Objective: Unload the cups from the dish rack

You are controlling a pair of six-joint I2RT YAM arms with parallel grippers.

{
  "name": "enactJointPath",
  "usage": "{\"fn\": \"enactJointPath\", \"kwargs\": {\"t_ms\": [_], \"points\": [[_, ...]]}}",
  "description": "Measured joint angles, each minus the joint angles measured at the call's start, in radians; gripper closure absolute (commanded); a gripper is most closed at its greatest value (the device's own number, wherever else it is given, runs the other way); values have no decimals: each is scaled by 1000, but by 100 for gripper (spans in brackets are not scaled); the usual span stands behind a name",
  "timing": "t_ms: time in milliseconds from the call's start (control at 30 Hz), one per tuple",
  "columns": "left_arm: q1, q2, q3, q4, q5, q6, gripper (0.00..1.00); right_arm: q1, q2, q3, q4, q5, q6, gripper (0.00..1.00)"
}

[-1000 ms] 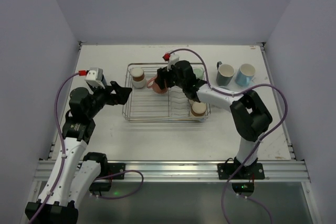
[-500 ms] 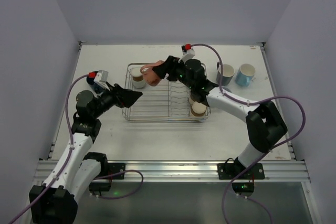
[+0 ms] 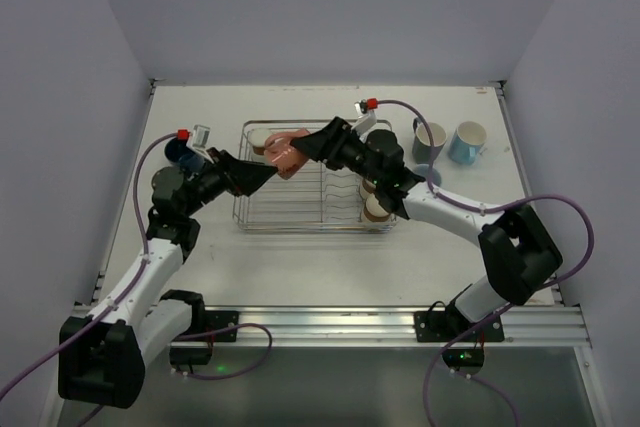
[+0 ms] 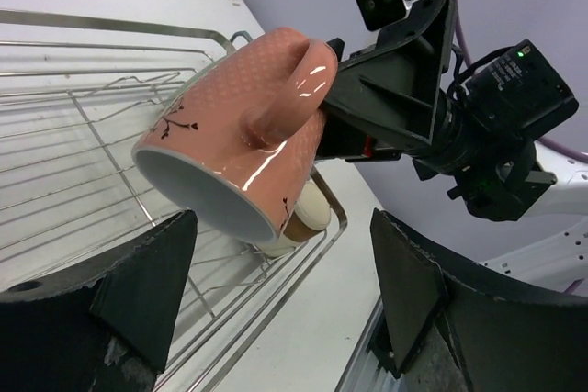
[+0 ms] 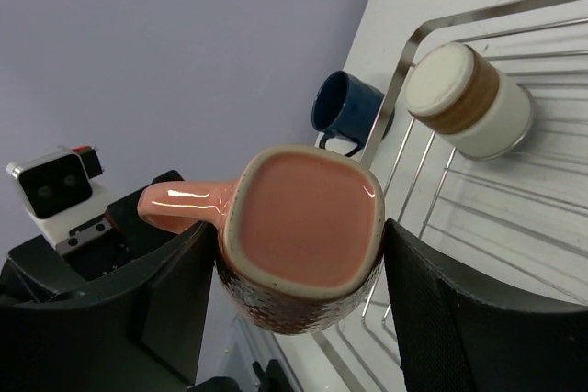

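Observation:
A salmon pink mug hangs tilted in the air above the left end of the dish rack. My right gripper is shut on its body, and its base faces the right wrist camera. My left gripper stands open just left of the mug, and the mug's mouth sits ahead of the left fingers without touching them. Two brown-and-cream cups stand upside down in the rack's right part. Another stands at the rack's back left, partly hidden.
A navy cup stands on the table left of the rack, behind my left arm. A dark mug and a light blue mug stand on the table right of the rack. Walls close in the table on three sides.
My right gripper lifted the pink mug out of the rack and carried it left. The left gripper swung right toward the mug, and its jaws narrowed a little.

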Motion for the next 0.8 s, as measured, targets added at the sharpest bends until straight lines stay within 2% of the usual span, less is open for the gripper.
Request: {"fn": "enactJointPath", "kwargs": {"t_ms": [233,333,400,467,500,533,567,600,700,733,800], "points": [[-55,43,0,89,4,-46,31,20,13,-8,79,-52,93,78],[-74,48,0,117,3,-53,42,34,34,-10,140,-79,142,78],[-77,48,0,134,-3,-58,45,42,52,-13,177,-104,174,78],[-77,48,-1,145,-15,-63,58,46,63,-16,203,-110,196,78],[-77,49,-3,151,-22,-65,80,47,66,-19,214,-112,205,78],[-77,51,-4,156,-26,-68,90,48,66,-22,225,-113,212,76],[-78,53,-7,170,-27,-86,97,47,66,-27,237,-110,219,70],[-78,50,-7,193,-23,-92,100,46,66,-32,246,-108,231,47],[-83,35,-10,185,-28,-77,100,47,66,-45,265,-108,237,5],[-85,26,-9,163,-33,-64,100,48,66,-50,270,-110,236,1],[-84,-2,-8,89,-55,-33,100,53,64,-54,274,-119,219,1]]}}
